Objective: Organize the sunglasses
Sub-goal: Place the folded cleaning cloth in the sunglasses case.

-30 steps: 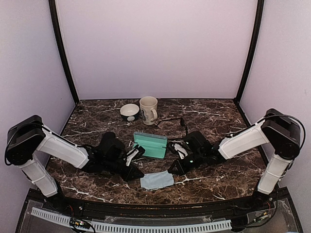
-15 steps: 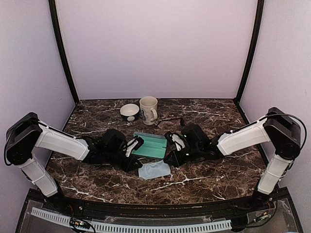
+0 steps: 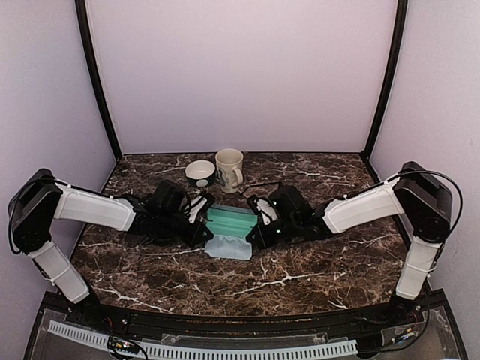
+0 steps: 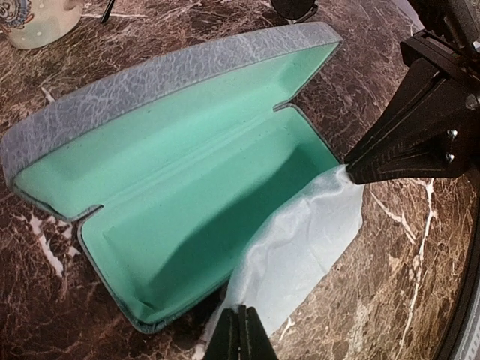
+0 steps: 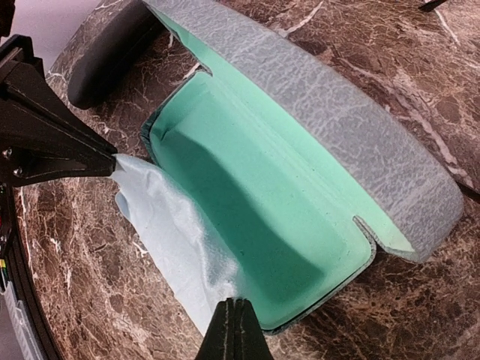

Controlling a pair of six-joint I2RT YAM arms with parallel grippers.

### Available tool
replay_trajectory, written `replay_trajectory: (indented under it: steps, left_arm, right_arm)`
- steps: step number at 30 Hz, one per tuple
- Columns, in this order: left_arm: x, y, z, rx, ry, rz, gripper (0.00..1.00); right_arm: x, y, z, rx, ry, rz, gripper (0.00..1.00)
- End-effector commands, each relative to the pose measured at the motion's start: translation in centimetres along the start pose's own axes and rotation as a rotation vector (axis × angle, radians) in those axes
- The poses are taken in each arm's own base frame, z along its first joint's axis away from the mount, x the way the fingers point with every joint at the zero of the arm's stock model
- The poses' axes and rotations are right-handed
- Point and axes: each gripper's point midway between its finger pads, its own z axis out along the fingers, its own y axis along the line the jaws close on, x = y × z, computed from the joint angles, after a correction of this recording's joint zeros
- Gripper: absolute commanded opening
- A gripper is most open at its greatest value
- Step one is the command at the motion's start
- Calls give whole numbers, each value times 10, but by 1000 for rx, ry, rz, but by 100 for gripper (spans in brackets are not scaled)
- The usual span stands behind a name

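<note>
Left jaws: clenched on one corner of the pale blue cloth [image 4: 300,240], at about 7 o'clock of the case.
Right jaws: clenched on the opposite corner, at about 5 o'clock of the case, tips facing the left ones.
Cloth: held between the two arms and draped over the front rim of the grey-blue case [image 3: 232,221], part of it hanging toward the tabletop [image 3: 322,270].
Case: open, with its lid raised on the 12 o'clock side. The green lining is bare and nothing lies inside.
Sunglasses: the wire-framed pair [image 3: 264,185] lies on the tabletop at about 1 o'clock of the case, behind the lid and just right of the mug [image 3: 229,169]. The right arm partly covers it. The thicker brownish pair cannot be made out.
Long axis: the slim arms seem to run roughly 9-to-3, about parallel to the case's length.
Nearer arm: probably the right.
Key relation: the glasses sit toward 12 o'clock from both jaws with the lid between. Either arm would likely have to let go of the cloth and then reach past the lid.
</note>
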Motion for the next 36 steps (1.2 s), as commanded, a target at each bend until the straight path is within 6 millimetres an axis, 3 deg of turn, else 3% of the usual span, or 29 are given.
replay_trajectory:
  steps: [1, 11, 36]
  left_arm:
    - [-10, 7, 2, -25, -1, 30, 0]
    - [-25, 25, 3, -68, 2, 33, 0]
    - [-45, 44, 13, -137, -17, 15, 0]
  right_arm:
    - [-13, 0, 4, 29, -25, -28, 0]
    - [-26, -11, 5, 99, -53, -29, 0]
    - [-44, -29, 10, 208, -77, -25, 0]
